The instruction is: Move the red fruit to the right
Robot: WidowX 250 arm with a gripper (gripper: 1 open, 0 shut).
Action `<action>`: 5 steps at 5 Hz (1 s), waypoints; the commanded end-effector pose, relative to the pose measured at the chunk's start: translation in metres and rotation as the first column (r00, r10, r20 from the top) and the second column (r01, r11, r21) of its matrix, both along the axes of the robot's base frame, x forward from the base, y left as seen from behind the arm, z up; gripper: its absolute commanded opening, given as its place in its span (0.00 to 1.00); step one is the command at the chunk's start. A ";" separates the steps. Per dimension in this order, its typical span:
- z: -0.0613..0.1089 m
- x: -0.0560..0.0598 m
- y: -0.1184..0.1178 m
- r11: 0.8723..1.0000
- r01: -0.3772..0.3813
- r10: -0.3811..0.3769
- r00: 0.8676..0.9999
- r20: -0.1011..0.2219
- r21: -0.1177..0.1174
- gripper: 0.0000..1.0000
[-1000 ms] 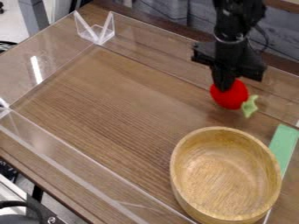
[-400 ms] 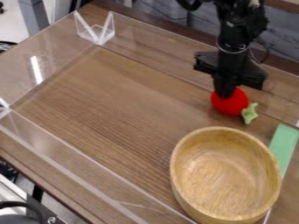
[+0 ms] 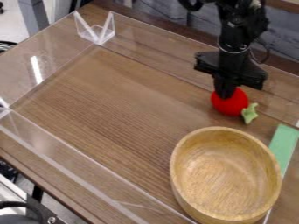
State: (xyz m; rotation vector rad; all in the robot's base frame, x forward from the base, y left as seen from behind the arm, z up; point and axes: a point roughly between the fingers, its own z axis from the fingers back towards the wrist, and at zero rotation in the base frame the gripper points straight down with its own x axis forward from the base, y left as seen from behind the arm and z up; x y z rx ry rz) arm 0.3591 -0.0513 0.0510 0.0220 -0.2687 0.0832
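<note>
The red fruit [image 3: 229,101] is a small bright red ball with a pale green leafy piece [image 3: 250,111] at its right, lying on the wooden table toward the far right. My black gripper [image 3: 226,89] points steeply down right over it, its tip at the fruit's top. The fingers look pressed together; the frame does not show whether they pinch the fruit or only touch it.
A large wooden bowl [image 3: 225,210] sits at the front right, close below the fruit. A green flat piece [image 3: 284,142] lies at the right edge. Clear plastic walls [image 3: 47,61] border the table on the left and back, with a clear corner bracket [image 3: 94,31].
The gripper and the red fruit have shifted slightly toward the front and the gripper sits a touch lower on the fruit than a second ago; nothing differs since the last earlier frame.
</note>
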 end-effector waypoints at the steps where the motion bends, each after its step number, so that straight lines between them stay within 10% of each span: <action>1: 0.013 0.010 -0.001 1.000 0.000 0.000 0.999 0.042 -0.003 0.00; 5: 0.004 0.012 0.002 1.000 -0.023 0.023 1.000 0.014 0.000 0.00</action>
